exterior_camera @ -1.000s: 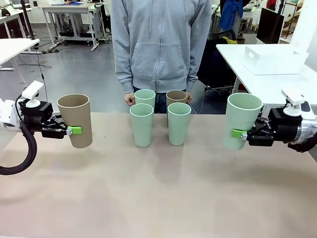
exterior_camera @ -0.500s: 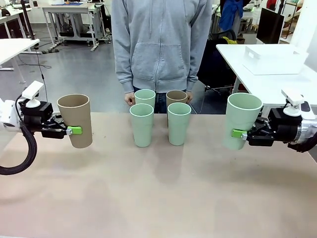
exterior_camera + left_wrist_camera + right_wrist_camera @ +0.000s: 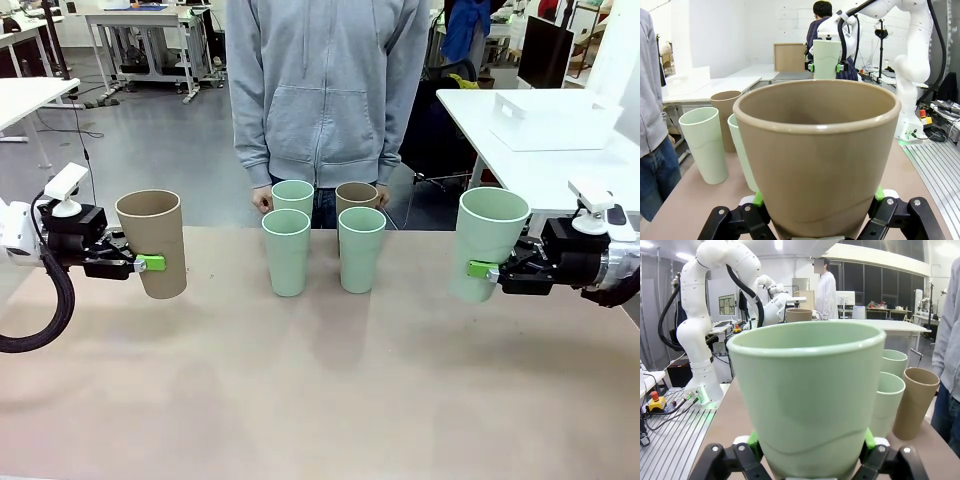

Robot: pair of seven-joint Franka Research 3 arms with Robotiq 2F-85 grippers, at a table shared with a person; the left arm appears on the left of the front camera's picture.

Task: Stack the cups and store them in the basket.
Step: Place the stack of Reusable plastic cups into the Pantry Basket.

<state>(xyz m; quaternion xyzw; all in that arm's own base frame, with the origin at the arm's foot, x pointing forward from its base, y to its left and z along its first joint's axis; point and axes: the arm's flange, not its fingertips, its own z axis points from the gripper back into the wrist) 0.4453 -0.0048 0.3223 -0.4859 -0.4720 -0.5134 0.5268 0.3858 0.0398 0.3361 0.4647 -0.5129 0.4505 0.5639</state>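
Nothing has moved this past second: my left gripper (image 3: 152, 264) is clamped shut on a tan cup (image 3: 152, 240) and my right gripper (image 3: 481, 269) on a mint cup (image 3: 487, 240), both upright. Four cups (image 3: 286, 255) wait mid-table, and the basket (image 3: 548, 122) sits beyond on the side table (image 3: 560, 170), so stacking hasn't begun.

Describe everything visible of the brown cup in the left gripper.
The brown cup is a tall, tapered tumbler without handle, matte plastic by its look, tan all over, with a rounded rim. It is empty, nearly upright, mouth up, over the left side of the table. The left gripper is shut on its lower half, green pads on opposite sides.
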